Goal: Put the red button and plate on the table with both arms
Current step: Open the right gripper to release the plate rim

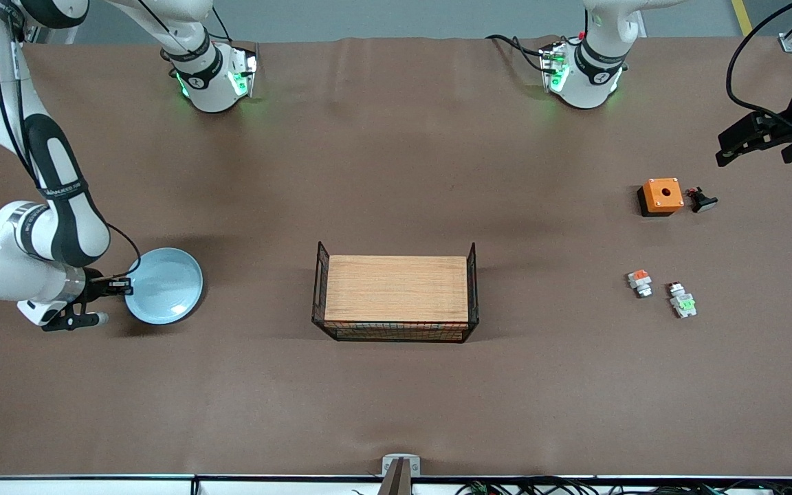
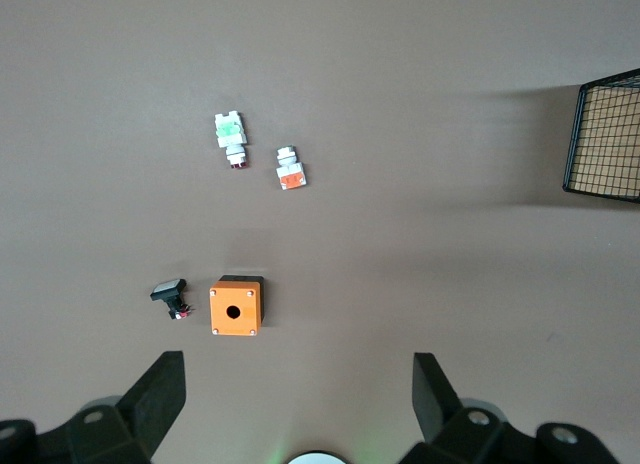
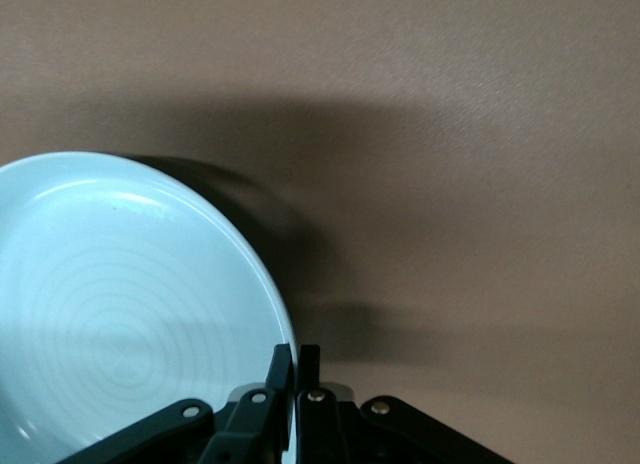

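Brown table [image 1: 396,172], right gripper [image 1: 123,287] pinching the pale blue plate [image 1: 164,285] by its rim at the right arm's end, left gripper [image 1: 757,141] spread open above the opposite edge, red button [image 1: 682,301] resting there near the orange box [image 1: 661,196].

The table [image 1: 396,399] was a plain matte brown. The plate [image 1: 164,285] was pale glossy blue with faint concentric rings. One small part [image 1: 683,301] was white and silver with a bright green block; the similar part [image 1: 640,282] carried an orange-red block. The box [image 1: 661,196] was orange on black. The rack [image 1: 396,292] was black wire mesh under light wood grain.
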`<control>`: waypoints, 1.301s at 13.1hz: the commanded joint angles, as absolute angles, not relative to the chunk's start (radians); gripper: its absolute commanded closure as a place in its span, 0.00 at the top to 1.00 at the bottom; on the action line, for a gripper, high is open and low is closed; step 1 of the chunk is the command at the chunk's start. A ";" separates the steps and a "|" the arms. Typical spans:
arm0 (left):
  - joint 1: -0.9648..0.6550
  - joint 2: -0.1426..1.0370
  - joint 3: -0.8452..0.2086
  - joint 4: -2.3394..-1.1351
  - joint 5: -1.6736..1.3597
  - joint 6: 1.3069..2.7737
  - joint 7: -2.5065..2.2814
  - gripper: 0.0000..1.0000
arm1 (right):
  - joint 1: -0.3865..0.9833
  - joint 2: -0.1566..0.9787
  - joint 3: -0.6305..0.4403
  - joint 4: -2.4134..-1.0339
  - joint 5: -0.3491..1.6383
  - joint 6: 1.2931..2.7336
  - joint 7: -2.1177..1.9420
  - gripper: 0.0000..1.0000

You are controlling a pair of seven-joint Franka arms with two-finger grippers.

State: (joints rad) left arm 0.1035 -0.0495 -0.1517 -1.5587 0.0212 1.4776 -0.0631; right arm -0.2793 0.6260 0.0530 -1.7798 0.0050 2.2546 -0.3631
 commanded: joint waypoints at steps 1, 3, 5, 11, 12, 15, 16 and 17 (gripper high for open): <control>0.106 -0.063 -0.155 -1.568 0.008 1.485 -0.064 1.00 | -0.301 0.657 0.069 -1.752 0.015 2.264 -0.379 0.43; 0.106 -0.061 -0.155 -1.568 0.008 1.485 -0.063 1.00 | -0.293 0.643 0.069 -1.752 0.015 2.258 -0.376 0.84; 0.106 -0.061 -0.155 -1.566 0.008 1.485 -0.064 1.00 | -0.287 0.582 0.071 -1.750 0.015 2.185 -0.365 0.89; 0.107 -0.063 -0.153 -1.566 0.008 1.486 -0.063 1.00 | -0.171 0.310 0.075 -1.755 0.005 1.906 -0.051 0.88; 0.107 -0.063 -0.155 -1.566 0.008 1.486 -0.064 1.00 | -0.135 0.257 0.075 -1.756 0.003 1.855 0.018 0.88; 0.107 -0.060 -0.153 -1.566 0.008 1.486 -0.064 1.00 | -0.071 0.128 0.077 -1.759 0.003 1.761 0.106 0.90; 0.107 -0.060 -0.153 -1.566 0.008 1.486 -0.064 1.00 | -0.061 0.089 0.077 -1.759 0.003 1.746 0.106 0.92; 0.107 -0.060 -0.153 -1.566 0.008 1.486 -0.063 1.00 | -0.057 0.054 0.077 -1.758 0.005 1.737 0.104 0.95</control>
